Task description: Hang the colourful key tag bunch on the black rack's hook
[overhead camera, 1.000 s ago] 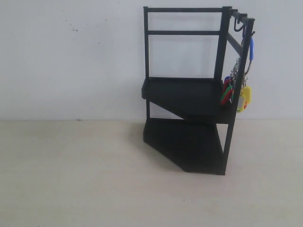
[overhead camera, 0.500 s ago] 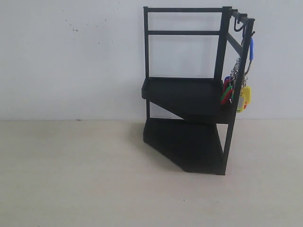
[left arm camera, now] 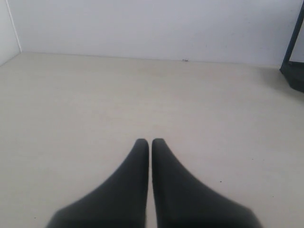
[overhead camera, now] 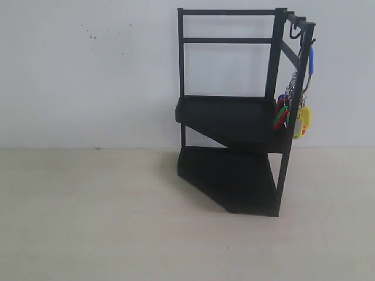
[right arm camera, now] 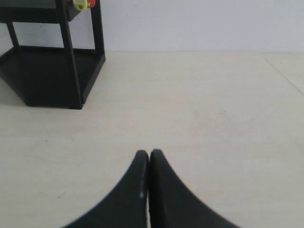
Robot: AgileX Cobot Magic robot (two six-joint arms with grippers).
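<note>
The black rack [overhead camera: 234,117] stands on the table against the white wall, right of centre in the exterior view. The colourful key tag bunch [overhead camera: 296,114] hangs from a hook [overhead camera: 300,34] on the rack's right top rail, its blue-sleeved ring [overhead camera: 311,60] uppermost and the tags dangling beside the upper tier. No arm shows in the exterior view. My left gripper [left arm camera: 150,141] is shut and empty above bare table. My right gripper [right arm camera: 149,152] is shut and empty too, away from the rack [right arm camera: 52,71], with the lowest tags [right arm camera: 81,4] at the frame's edge.
The light wooden table [overhead camera: 94,216] stretches in front of and to the left of the rack. A white wall [overhead camera: 88,70] closes the back. The rack's lower corner [left arm camera: 295,61] shows at the edge of the left wrist view.
</note>
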